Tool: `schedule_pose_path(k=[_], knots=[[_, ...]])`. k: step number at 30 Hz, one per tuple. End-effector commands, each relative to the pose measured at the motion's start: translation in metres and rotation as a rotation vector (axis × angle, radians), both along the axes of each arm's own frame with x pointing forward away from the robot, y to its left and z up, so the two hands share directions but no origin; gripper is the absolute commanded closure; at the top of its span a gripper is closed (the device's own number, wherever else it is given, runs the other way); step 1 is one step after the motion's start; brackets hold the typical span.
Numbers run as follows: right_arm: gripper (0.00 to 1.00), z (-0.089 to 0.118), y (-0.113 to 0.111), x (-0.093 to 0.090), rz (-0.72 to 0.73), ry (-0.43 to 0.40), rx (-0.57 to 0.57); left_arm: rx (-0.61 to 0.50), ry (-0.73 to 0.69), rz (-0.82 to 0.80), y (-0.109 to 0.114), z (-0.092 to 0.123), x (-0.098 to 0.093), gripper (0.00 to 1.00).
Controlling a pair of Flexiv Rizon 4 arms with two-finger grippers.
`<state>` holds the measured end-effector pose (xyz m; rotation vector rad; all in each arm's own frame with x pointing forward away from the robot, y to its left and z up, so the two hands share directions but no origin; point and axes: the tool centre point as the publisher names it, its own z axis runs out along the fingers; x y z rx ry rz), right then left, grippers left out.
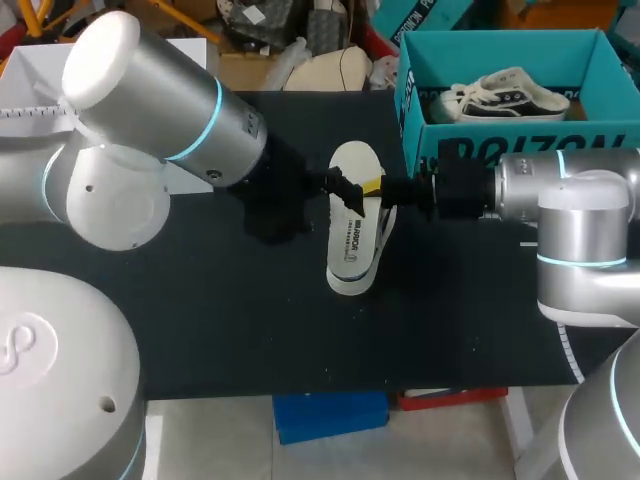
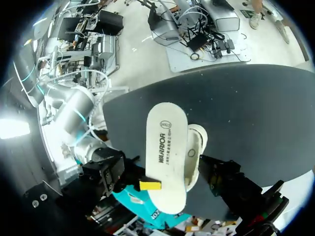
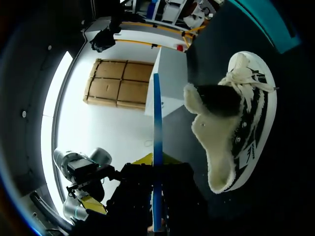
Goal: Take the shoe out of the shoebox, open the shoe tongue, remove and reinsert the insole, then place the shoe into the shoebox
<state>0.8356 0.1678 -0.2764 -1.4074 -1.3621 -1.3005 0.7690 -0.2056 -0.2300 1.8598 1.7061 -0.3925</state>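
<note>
A white insole with dark print is held flat over the black-and-white shoe, which lies mid-table. My right gripper comes in from the right and is shut on the insole's edge; its yellow tip presses the insole. In the right wrist view the insole shows edge-on between my right gripper's fingers, with the fleece-lined shoe ahead upright on its sole. My left gripper is open at the insole's left side, holding nothing; one of its black fingers stands beside the shoe.
The teal shoebox stands open at the back right, just behind my right gripper, with a second black-and-white shoe inside. The black mat has free room in front and to the left.
</note>
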Motion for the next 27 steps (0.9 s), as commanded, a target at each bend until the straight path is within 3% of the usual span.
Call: schedule_pose_path(k=[1, 7, 27], knots=[[1.00, 0.000, 0.001, 0.000, -0.003, 0.000, -0.001, 0.349, -0.013, 0.104, -0.014, 0.007, 0.008, 0.00], [1.00, 0.000, 0.001, 0.000, -0.003, 0.000, -0.001, 0.464, 0.001, 0.127, -0.021, 0.019, 0.008, 0.00], [1.00, 0.000, 0.001, 0.000, -0.003, 0.000, -0.001, 0.446, 0.034, 0.098, -0.020, 0.022, 0.004, 0.00]])
